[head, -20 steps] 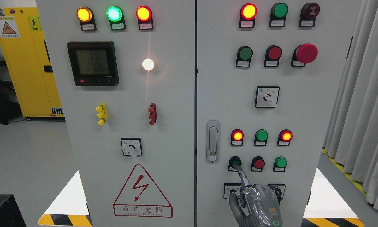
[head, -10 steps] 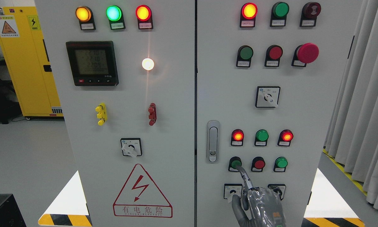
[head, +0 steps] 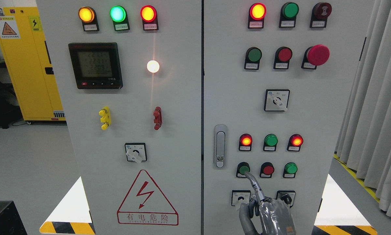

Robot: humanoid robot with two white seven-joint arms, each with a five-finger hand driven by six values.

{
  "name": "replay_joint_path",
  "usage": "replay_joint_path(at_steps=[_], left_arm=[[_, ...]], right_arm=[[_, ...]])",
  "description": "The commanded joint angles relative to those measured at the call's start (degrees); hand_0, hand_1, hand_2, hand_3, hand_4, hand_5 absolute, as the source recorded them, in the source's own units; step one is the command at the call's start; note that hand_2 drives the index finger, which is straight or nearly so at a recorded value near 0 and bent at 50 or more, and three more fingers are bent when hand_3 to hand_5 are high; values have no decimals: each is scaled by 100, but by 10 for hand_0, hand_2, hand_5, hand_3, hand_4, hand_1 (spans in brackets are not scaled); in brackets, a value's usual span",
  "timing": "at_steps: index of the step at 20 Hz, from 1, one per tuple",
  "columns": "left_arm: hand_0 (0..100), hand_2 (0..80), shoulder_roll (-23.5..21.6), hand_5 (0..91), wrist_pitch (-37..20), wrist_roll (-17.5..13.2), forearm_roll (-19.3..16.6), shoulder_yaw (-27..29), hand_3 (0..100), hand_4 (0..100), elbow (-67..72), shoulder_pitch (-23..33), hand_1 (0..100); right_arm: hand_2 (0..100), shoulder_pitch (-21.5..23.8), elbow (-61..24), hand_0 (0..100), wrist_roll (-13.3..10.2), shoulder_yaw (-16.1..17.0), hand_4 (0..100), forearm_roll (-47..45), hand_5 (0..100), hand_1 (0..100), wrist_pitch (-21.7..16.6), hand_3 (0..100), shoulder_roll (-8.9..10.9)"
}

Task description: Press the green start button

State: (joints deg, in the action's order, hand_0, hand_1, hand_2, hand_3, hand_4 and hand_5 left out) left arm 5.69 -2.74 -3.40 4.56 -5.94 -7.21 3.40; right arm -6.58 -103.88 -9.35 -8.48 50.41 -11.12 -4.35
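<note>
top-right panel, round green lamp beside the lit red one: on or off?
Off. The round green lamp looks dark and flat, while the red lamp beside it glows.

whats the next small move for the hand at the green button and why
Probably push the right hand slightly forward and up: its extended index fingertip sits at the lower edge of the green start button, not centred, and whether it is pressing cannot be told.

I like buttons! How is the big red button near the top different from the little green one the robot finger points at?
The red button is bigger than the green button and sticks out like a mushroom; the green one looks much flatter. The red one sits high on the right door, the green one low down. Nothing is near the red one, while the robot hand has a fingertip right at the green one's lower edge. Both are round, with a small label underneath.
</note>
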Motion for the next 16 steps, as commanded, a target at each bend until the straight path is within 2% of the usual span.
replay_joint_path(at_steps=[1,2,3,4,5,7,10,14,16], left_arm=[[120,0,-7,0,1,6,1,-4,0,0,0,2,556],[120,0,-7,0,1,-3,1,5,0,0,0,-6,556],[120,0,2,0,1,-3,-7,5,0,0,0,2,556],[120,0,2,0,1,-3,1,5,0,0,0,2,556],[120,0,2,0,1,-3,1,5,0,0,0,-6,556],[120,0,2,0,1,-3,1,-4,0,0,0,-6,556],[120,0,2,0,1,-3,1,5,0,0,0,2,556],[120,0,-7,0,1,-3,1,5,0,0,0,2,556],[120,0,2,0,1,-3,1,-4,0,0,0,2,556]], right_arm=[[28,271,-396,783,204,-312,406,-1716,500,842,-92,290,40],[22,288,-396,786,275,-303,351,-1954,432,837,-101,244,49],[8,306,-396,789,293,-303,265,-2156,314,830,-110,192,57],[0,306,-379,799,293,-286,149,-2324,181,816,-127,93,58],[0,297,-370,810,293,-268,58,-2491,86,806,-127,39,58],[0,297,-352,836,293,-250,0,-2720,0,789,-127,0,58],[0,306,-335,834,302,-241,0,-2774,0,785,-127,0,49],[0,324,-344,706,293,-241,0,-2782,0,779,-127,0,40],[0,350,-344,686,302,-250,0,-2782,0,778,-127,0,49]])
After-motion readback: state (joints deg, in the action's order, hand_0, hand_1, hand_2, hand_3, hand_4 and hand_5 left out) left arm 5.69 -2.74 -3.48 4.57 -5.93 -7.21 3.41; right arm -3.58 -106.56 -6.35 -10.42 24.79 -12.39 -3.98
